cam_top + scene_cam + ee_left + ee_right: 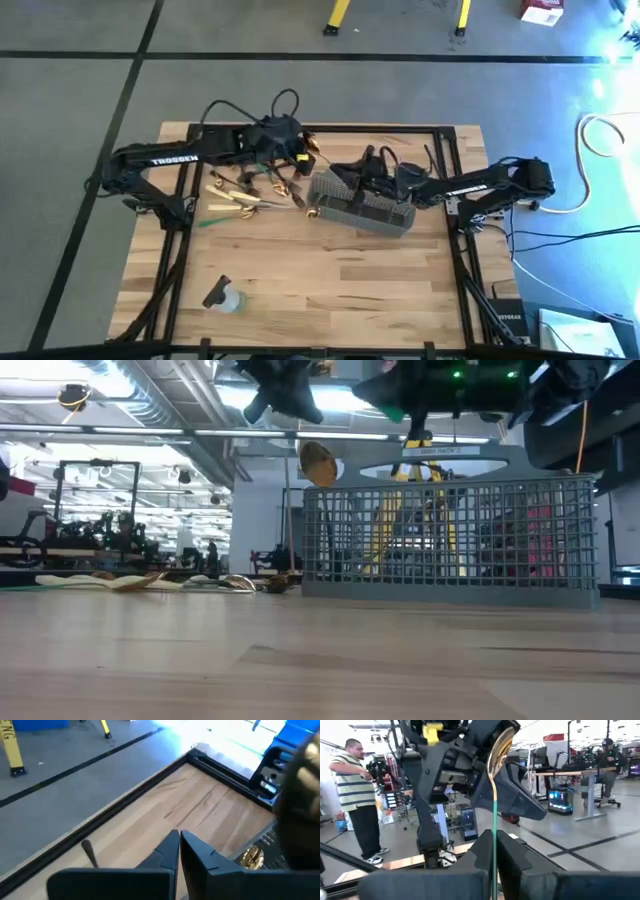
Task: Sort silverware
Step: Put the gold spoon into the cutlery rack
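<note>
With my right gripper [492,851] pinched on a green-handled gold spoon [499,750] above the mesh basket [362,205], and my left gripper [179,851] shut and empty nearby, a collision could knock it loose.

Grey floor [80,100], black tape lines [300,57]

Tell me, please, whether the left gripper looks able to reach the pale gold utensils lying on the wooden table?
Probably yes: the left gripper hangs close to those utensils, with nothing in between.
</note>
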Controlling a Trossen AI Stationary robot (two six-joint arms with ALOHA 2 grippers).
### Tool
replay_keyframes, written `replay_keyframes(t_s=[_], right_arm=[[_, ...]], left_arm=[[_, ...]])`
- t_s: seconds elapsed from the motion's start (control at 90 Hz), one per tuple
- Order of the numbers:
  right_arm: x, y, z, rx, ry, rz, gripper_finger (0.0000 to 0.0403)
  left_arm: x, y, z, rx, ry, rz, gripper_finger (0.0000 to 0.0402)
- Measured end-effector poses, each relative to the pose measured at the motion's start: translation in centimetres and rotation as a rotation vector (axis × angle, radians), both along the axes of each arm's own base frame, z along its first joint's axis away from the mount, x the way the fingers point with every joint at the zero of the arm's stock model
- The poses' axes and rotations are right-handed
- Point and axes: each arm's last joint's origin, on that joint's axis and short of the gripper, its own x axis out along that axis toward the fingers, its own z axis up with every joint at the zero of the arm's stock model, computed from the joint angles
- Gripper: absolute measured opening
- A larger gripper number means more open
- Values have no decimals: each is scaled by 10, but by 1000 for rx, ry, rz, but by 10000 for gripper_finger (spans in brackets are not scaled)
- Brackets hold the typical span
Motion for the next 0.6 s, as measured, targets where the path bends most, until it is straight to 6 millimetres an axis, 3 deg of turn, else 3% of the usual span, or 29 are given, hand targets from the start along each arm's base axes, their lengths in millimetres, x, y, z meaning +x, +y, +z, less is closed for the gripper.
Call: replay_keyframes(t_s=[0.256, 0.6], right_arm=[[21, -8, -2, -12, 78, -1, 0], [22, -17, -8, -7, 166, 37, 0]], left_arm=[[0, -1, 5, 11, -30, -28, 0], [4, -12, 4, 10, -35, -67, 0]])
